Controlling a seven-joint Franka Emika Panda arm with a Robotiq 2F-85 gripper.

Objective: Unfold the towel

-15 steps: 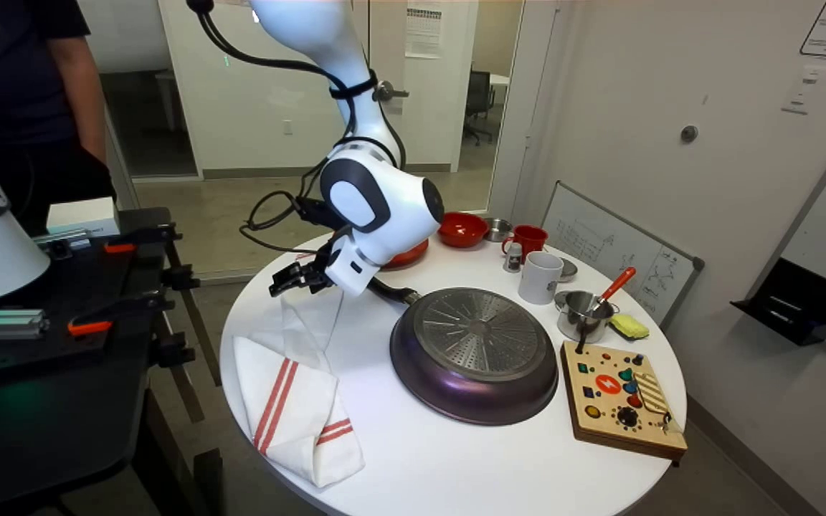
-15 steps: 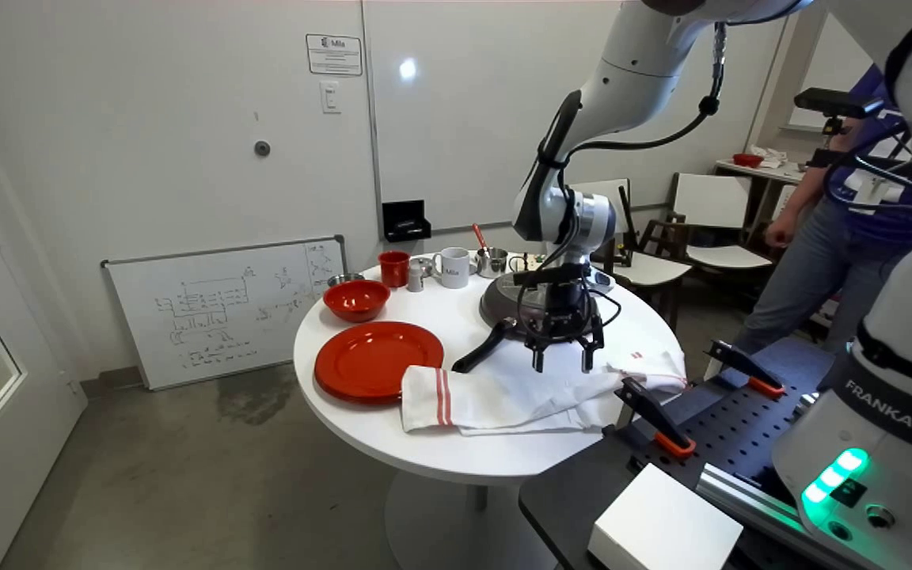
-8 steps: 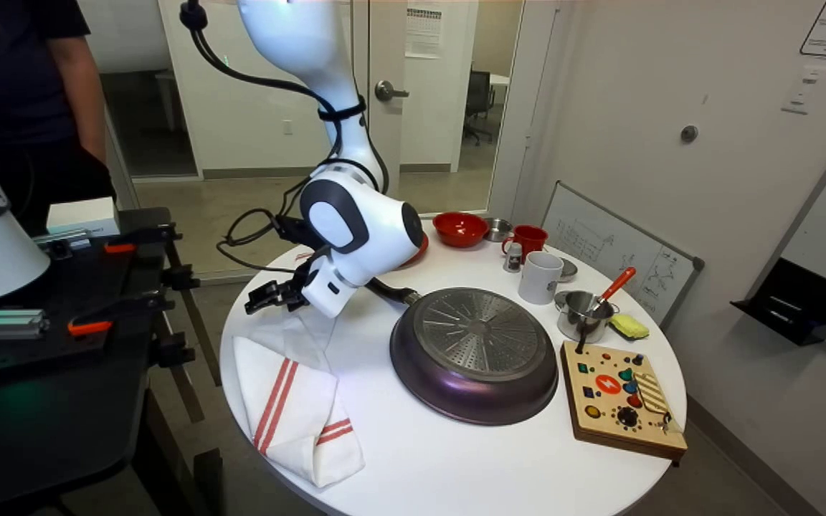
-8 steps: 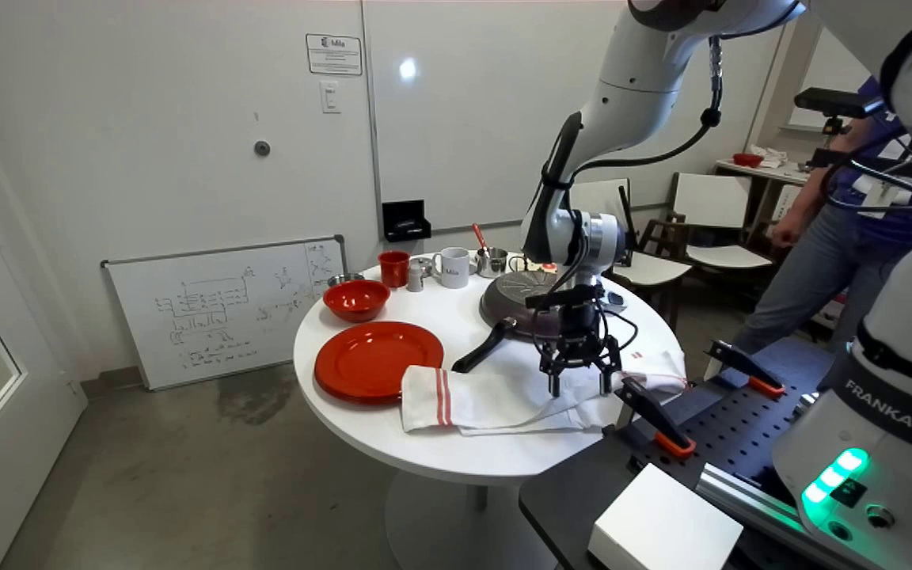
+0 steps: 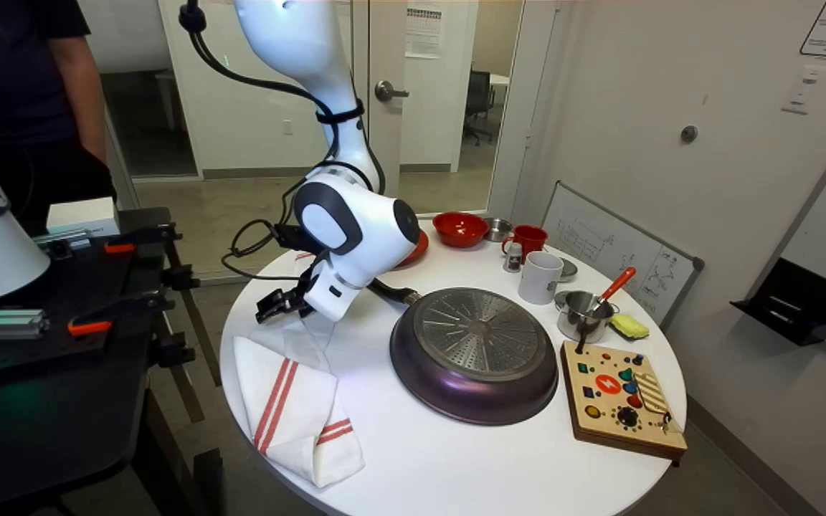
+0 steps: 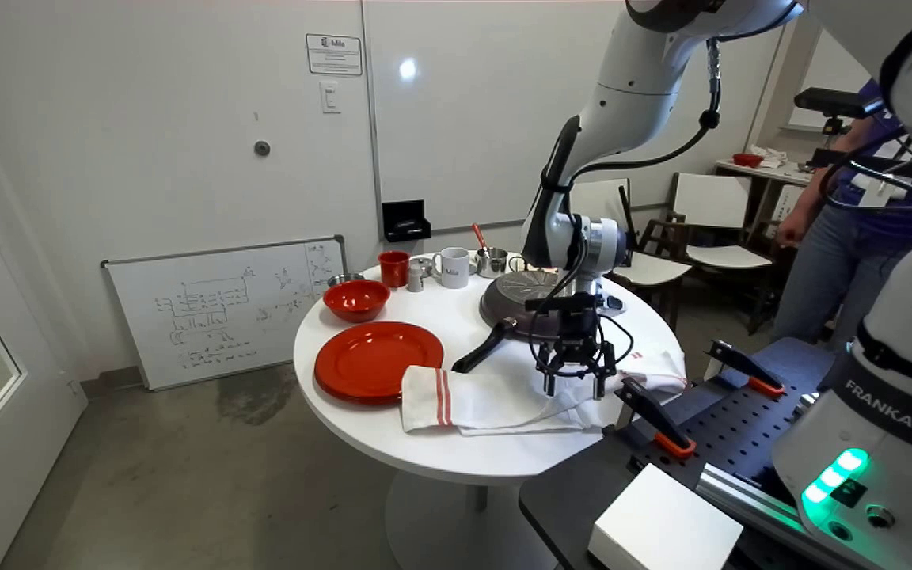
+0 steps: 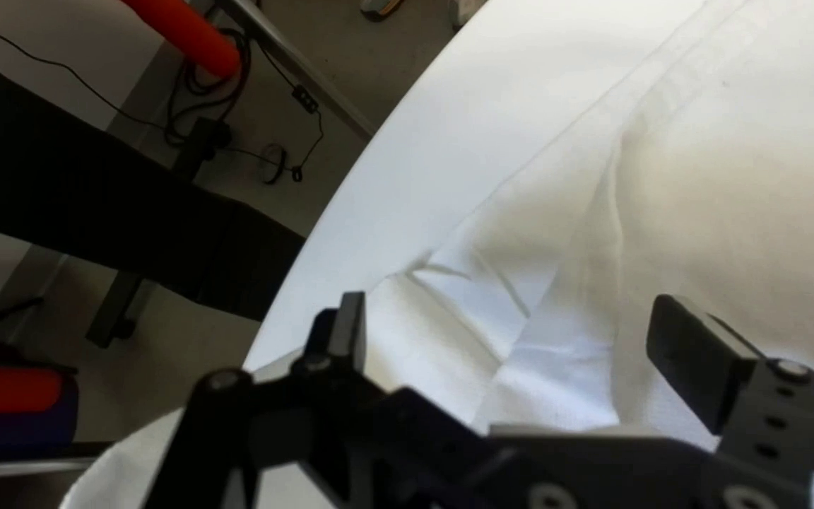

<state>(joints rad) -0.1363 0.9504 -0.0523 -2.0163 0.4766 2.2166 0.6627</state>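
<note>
White with red stripes, our towel (image 6: 495, 397) is on the round bench (image 5: 442, 466), between the pan (image 5: 475, 356) and the robot's base (image 6: 883, 467). Pan's upside down btw, patterned metal bottom facing up. We'd call the towel half folded: it runs along that side of the pan, well creased, with a flap turned over on itself. One striped end lies right by the tip of the pan's handle (image 6: 486, 346), and the other end, with more stripes showing, is farther round the pan from there.

So, the end effector (image 6: 574, 386): it's on the towel's side of the pan too, hanging over the towel, fingers (image 7: 350, 332) spread wide and nothing held. We can't tell whether the tips brush the towel.

As for the other stuff, we've got a red plate (image 6: 378, 358) just past the tip of the pan's handle and a red bowl (image 6: 356, 301) well apart from the pan. Away from the towel, a white mug (image 5: 540, 278) stands near the pan, with a shaker (image 5: 513, 259) and a red mug (image 5: 530, 240) farther off. A metal pot (image 5: 572, 322) with a red-handled utensil (image 5: 615, 284) in it is near the pan as well, then a yellow sponge (image 5: 629, 327) beyond. Right beside the pan, opposite the towel, we see a wooden panel (image 5: 614, 403) full of knobs.
</note>
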